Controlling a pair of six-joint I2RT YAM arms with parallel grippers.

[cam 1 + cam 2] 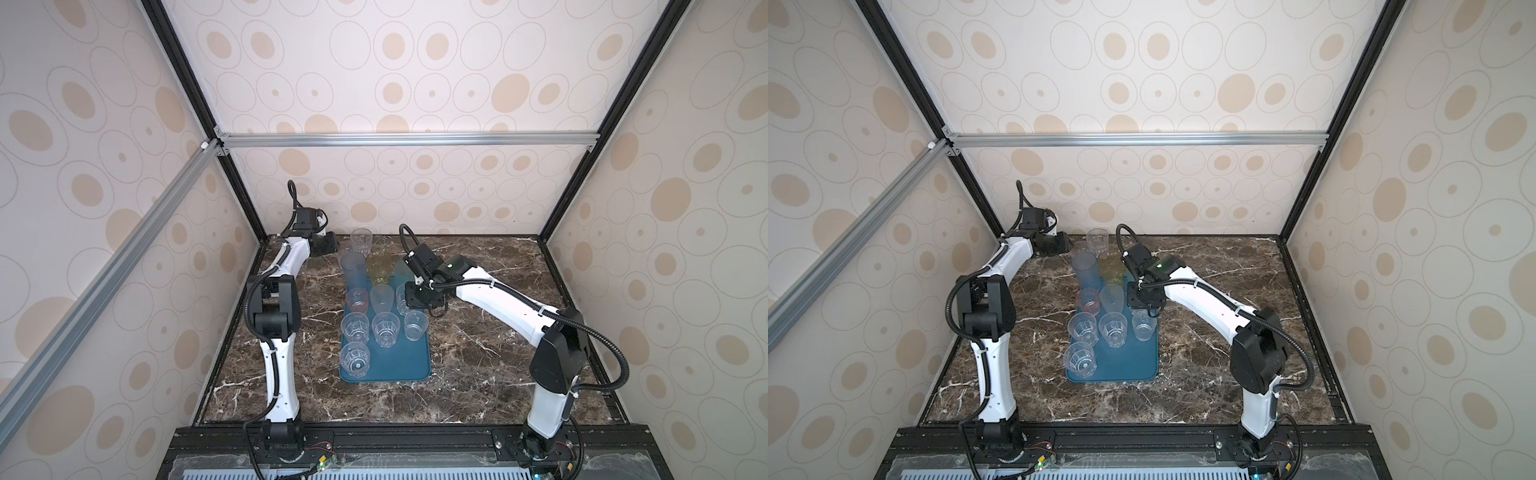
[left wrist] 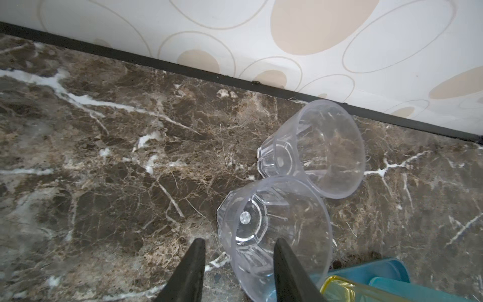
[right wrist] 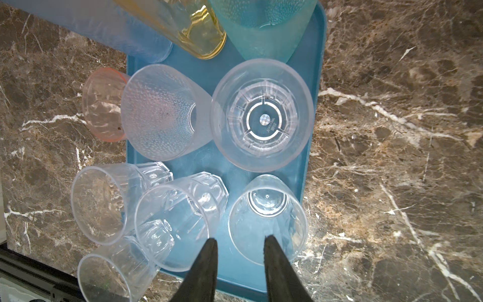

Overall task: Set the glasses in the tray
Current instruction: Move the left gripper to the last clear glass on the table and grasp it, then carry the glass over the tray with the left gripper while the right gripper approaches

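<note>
Two clear faceted glasses [image 2: 271,224] off the teal tray [image 2: 366,269]
Stand on the marble [image 2: 117,157] right beside it, my left gripper [image 2: 239,240] apart with one finger inside one of them, one outside; my right gripper [image 3: 240,239] apart over glasses [image 3: 261,115] on the tray

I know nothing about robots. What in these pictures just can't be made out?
Teal glass: both top views, mostly behind the right arm.
Left gripper fingertips: top views, hidden under its own body.
Whether it touches the clear glass it straddles: left wrist view, see-through wall leaves it unclear.
Blue glass and yellow glass rims: right wrist view, cut off by the edge.
Lettering on a glass's base: right wrist view, too small.
</note>
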